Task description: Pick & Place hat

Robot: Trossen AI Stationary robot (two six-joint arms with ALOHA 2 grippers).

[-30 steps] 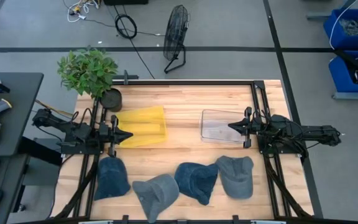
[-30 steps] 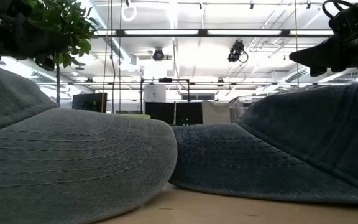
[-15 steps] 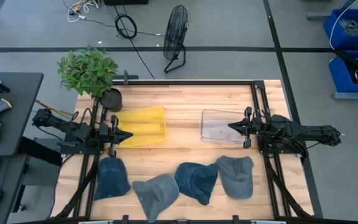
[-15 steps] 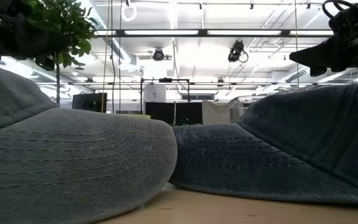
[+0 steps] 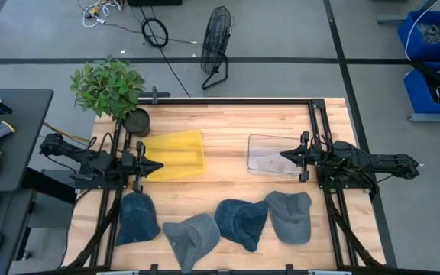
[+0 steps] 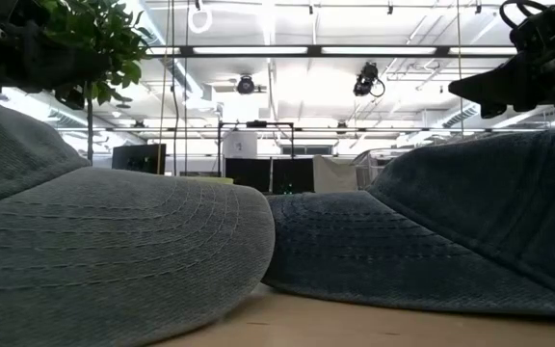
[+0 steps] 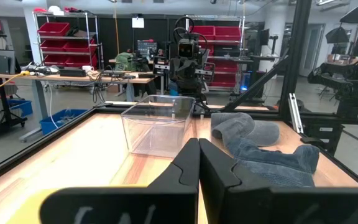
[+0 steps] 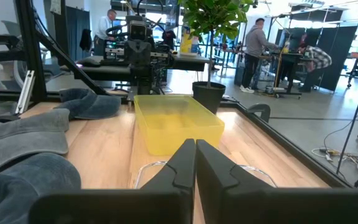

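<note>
On the wooden table (image 5: 228, 126), four hats (image 5: 242, 223); both grippers (image 5: 157, 166) clenched, empty.

Wooden table (image 5: 228, 126): 4 hats (image 5: 235, 221), 2 bins (image 5: 176, 155)

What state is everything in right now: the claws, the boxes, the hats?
Left claw: shut, empty, over the yellow bin's edge.
Right claw: shut, empty, over the clear bin.
Yellow bin: empty.
Clear bin: empty.
Four hats: lying on the table, untouched.
Potted plant: upright.
</note>
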